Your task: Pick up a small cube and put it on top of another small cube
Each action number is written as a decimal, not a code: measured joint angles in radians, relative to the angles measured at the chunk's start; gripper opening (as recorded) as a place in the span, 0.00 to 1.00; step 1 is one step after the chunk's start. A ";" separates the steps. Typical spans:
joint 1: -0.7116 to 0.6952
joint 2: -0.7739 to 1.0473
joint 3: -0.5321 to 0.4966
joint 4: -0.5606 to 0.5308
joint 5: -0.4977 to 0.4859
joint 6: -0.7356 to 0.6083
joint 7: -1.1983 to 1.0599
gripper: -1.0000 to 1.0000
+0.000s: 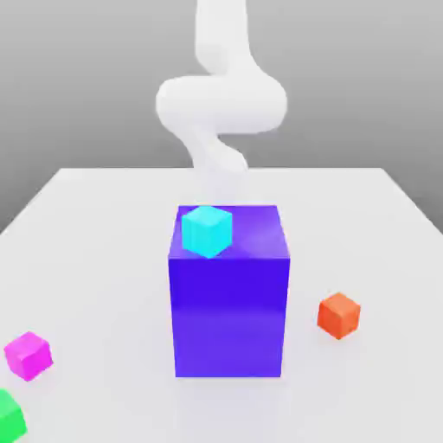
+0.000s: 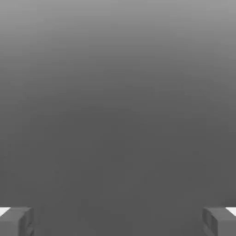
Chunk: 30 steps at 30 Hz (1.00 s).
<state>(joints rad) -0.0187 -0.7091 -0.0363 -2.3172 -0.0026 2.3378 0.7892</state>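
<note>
Grey, featureless backdrop surrounds a flat, matte white surface (image 1: 104, 251) that recedes toward a far edge. The white arm (image 1: 221, 99), smooth and tubular with rounded joints, rises behind the far edge of the block at the surface's centre.

Fingers: in the hand view the two grey fingers (image 2: 16, 221) stand at opposite margins of the picture, spread to their full width. The gripper (image 2: 118, 221) is released; nothing lies between the fingers and nothing touches them. Behind them only plain grey gradient is visible.

Task object: the small cube (image 1: 28, 355) is bright magenta, with flat faces and sharp edges. It rests on the surface near the near edge, toward the near corner at the exterior view's left. It sits flat on one face, rotated so that a vertical edge faces the camera. Being a cube, it has no long axis.

Other objects:
- A large blue-violet block (image 1: 227, 303), glossy, box-shaped and taller than wide, stands upright at the centre of the surface.
- A cyan cube (image 1: 207, 230) sits on the block's top face, near its front corner at the exterior view's left, also turned edge-on.
- An orange cube (image 1: 338, 314) rests on the surface near the block, toward the exterior view's right.
- A green cube (image 1: 9, 417), partly cut off by the picture's margin, lies at the near corner, near the small cube.
</note>
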 joint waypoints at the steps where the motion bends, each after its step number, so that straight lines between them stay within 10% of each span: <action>1: -0.007 0.039 -0.017 -0.007 -0.001 0.016 -0.004 0.50; 19: -0.183 0.695 -0.293 -0.130 0.119 0.287 -0.183 0.50; 30: -0.386 1.102 -0.215 -0.144 0.313 0.493 -0.362 0.50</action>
<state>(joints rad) -0.4049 0.3931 -0.2510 -2.4613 0.3102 2.8310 0.4270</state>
